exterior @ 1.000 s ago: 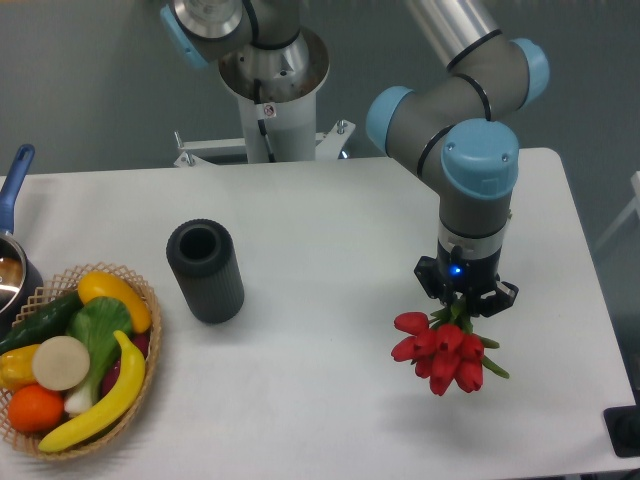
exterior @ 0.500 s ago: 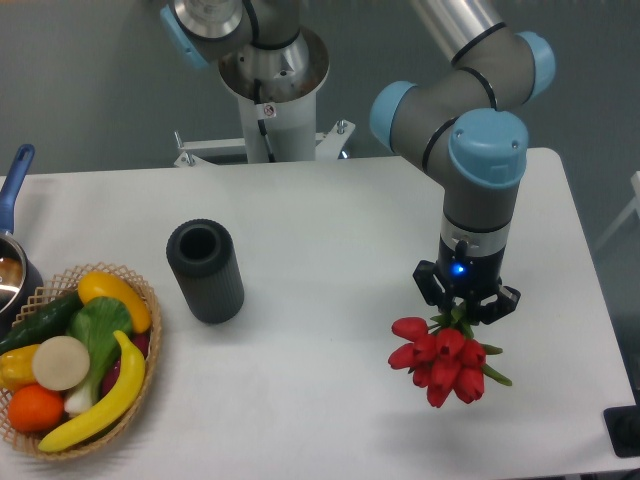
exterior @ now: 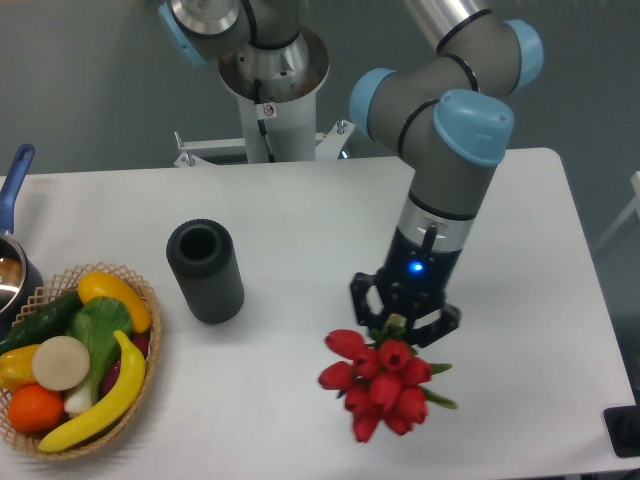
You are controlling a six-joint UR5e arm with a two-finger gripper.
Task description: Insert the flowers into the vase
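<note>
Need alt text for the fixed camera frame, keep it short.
A robot arm's gripper holds a bunch of red tulips above a white table, to the right of an upright dark ribbed vase with an empty mouth. A basket of toy fruit and vegetables sits at the left edge.

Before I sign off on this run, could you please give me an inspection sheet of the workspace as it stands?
Surface: white table, no spills seen.
Job's things: flowers held in the gripper, right of the vase; vase upright, mouth open and empty.
Clutter: basket of toy fruit and vegetables at the left edge; blue-handled pot behind it.
Grippers: gripper shut on the flower stems, buds pointing down towards the camera.
Cables: a black cable down the arm pedestal.
Surroundings: arm pedestal behind the table, grey wall; dark object at the lower right corner.
</note>
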